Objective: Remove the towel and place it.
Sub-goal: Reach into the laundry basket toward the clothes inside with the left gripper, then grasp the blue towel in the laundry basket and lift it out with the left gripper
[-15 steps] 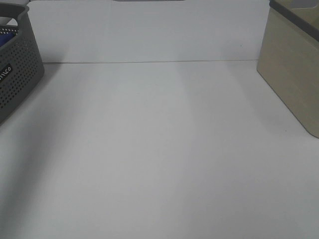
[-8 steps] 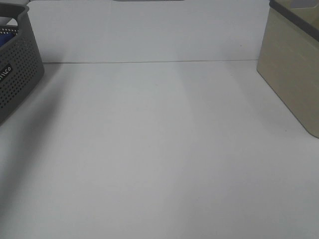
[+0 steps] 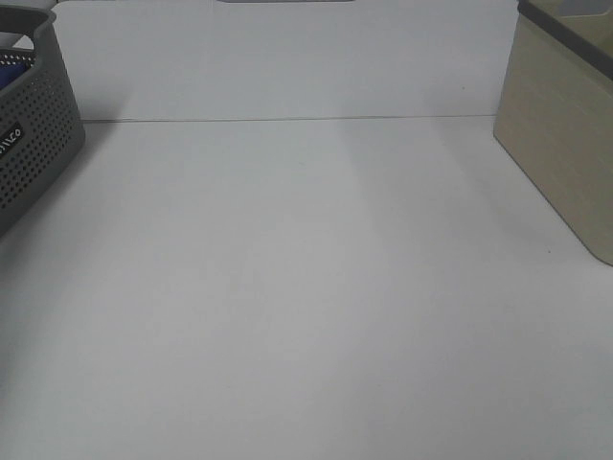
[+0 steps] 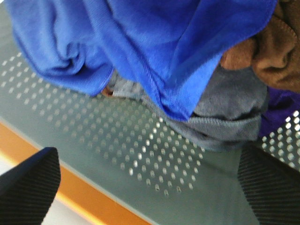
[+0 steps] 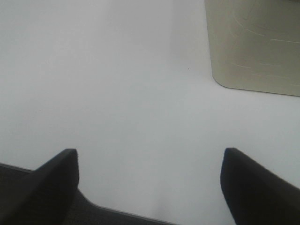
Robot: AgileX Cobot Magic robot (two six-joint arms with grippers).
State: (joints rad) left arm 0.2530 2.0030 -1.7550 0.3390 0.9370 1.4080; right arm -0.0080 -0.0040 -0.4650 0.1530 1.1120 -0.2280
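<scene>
The left gripper (image 4: 150, 190) hangs over the basket (image 4: 140, 154) with its jaws spread wide and nothing between them. The towel (image 4: 154, 42) lies just beyond the fingertips, untouched. It is bunched in folds on top of a grey cloth (image 4: 229, 112) and beside a brown one (image 4: 276, 51). The right gripper (image 5: 150, 187) is also wide open and empty, and it hovers above bare table (image 5: 117, 84) near the beige bin (image 5: 253, 42).

From the high camera, nothing has shifted over the last second. The table (image 3: 306, 287), the basket at far left and the bin at far right sit exactly as they did, and neither arm shows in that view. I take this to mean the lift hasn't begun. The left arm is lined up for a grab and the towel is not out yet.

The towel's hemmed edge droops over the grey cloth, close to the basket's perforated wall. A pinch taken low down could catch that cloth as well, or knock the wall, so I'd judge the thick fold higher up to be the safer place to grip. The towel also has to clear the basket's rim (image 3: 43, 24) on the way out, and a wide, floppy towel may drag there.

Once it is out there is plenty of room. The whole middle of the table is open between the basket (image 3: 34, 144) and the bin (image 3: 565, 134), from the near edge to the back wall.
</scene>
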